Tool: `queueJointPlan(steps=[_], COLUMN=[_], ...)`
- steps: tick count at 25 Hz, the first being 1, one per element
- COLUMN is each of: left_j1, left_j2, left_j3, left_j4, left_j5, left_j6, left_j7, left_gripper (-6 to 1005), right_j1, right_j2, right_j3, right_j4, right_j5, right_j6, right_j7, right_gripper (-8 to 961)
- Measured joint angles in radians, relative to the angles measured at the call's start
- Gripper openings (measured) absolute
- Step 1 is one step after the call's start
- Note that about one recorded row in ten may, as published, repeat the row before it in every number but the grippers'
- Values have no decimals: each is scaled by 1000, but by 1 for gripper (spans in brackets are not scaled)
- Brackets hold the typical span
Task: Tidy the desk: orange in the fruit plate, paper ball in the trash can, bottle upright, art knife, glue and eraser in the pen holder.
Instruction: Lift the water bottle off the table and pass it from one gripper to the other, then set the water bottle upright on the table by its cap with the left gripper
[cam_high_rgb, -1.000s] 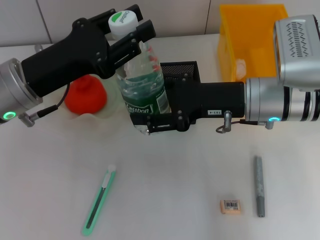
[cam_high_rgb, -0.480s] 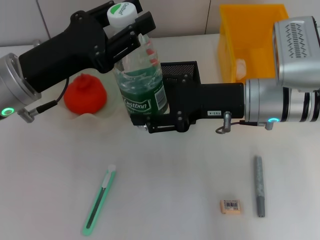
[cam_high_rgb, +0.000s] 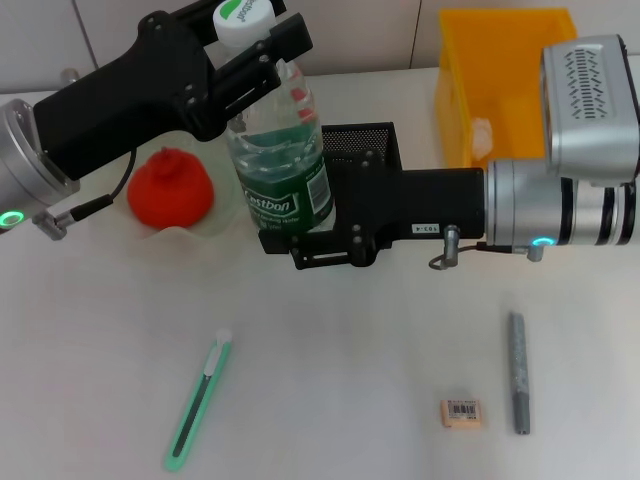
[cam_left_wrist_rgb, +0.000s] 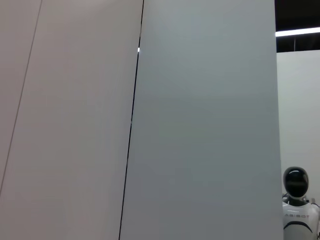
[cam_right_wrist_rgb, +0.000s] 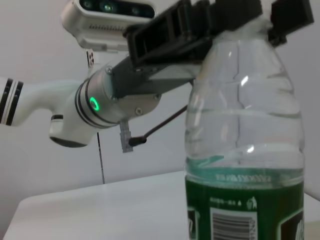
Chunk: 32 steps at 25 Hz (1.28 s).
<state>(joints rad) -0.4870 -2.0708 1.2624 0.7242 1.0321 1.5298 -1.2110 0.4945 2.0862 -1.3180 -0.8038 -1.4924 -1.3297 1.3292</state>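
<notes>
Clear plastic bottle with a green label and white cap (cam_high_rgb: 277, 150) stands nearly upright at mid-desk, held by both arms. Left gripper (cam_high_rgb: 240, 55), black, comes in from the left and is clamped on the neck just under the cap. Right gripper (cam_high_rgb: 300, 235), black, reaches in from the right and is closed around the bottle's lower body at the label; whether the base touches the white desk (cam_high_rgb: 340, 360) cannot be told.

Red-orange fruit (cam_high_rgb: 171, 187) sits in a pale scalloped plate (cam_high_rgb: 196, 236), just left of the bottle. Black mesh pen holder (cam_high_rgb: 362, 143) is behind the right gripper. Yellow bin (cam_high_rgb: 500, 60) stands at the back right.

Near edge of the desk: green art knife (cam_high_rgb: 198, 403) lies left; small eraser with a barcode (cam_high_rgb: 460, 412) lies just beside a grey glue stick (cam_high_rgb: 518, 372), right.
</notes>
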Motion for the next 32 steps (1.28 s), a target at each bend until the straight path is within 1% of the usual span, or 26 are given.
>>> queueJointPlan(steps=[6, 19, 32], left_j1=[1, -1, 4], left_j2=[0, 0, 0], left_j3=[0, 0, -4], left_j4=[1, 2, 5], left_j5=[0, -15, -35], left_j6=[2, 5, 15], left_j7=[0, 5, 16], left_gripper=[437, 439, 441], right_j1=[-4, -8, -35], right_j2=[0, -1, 1], right_j3=[-19, -21, -15], right_j4=[0, 38, 51], right_j5=[-1, 0, 5], right_j6=[22, 31, 27], right_j7=[-5, -17, -33], right_gripper=[767, 767, 767])
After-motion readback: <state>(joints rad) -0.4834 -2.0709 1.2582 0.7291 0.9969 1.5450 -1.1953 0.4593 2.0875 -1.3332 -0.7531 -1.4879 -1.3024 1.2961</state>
